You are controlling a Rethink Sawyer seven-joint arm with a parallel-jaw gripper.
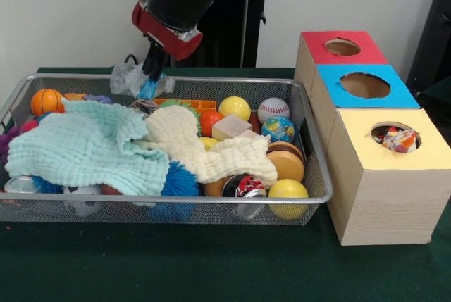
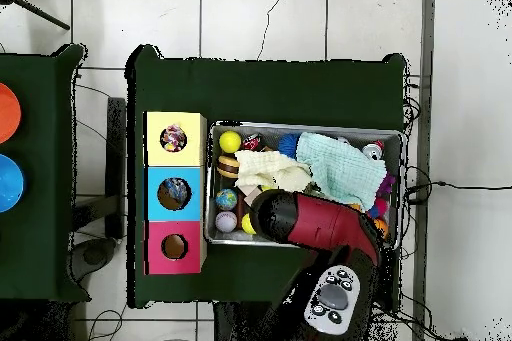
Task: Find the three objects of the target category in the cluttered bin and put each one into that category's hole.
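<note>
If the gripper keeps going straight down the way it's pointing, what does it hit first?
Probably the crumpled clear plastic wrapper at the bin's far rim, just under the gripper. Depth is unclear from the front view, so it could instead reach the clutter just inside the rim.

A wire bin [image 1: 318,175] on the green desk [image 1: 211,267] holds a mint cloth [image 1: 84,151] and a cream cloth [image 1: 204,151] draped over balls, among them a small basketball [image 1: 46,101], a baseball [image 1: 273,110], a globe ball [image 1: 278,129] and a yellow ball [image 1: 287,193], plus a can [image 1: 244,188]. The arm's tool [image 1: 151,77] hangs at the bin's far rim beside crumpled clear plastic [image 1: 127,78]. Just right of the bin stand three boxes with round holes, topped red [image 1: 342,48], blue [image 1: 364,86] and yellow [image 1: 394,140], and a colourful object [image 1: 400,139] shows inside the yellow one's hole.
</note>
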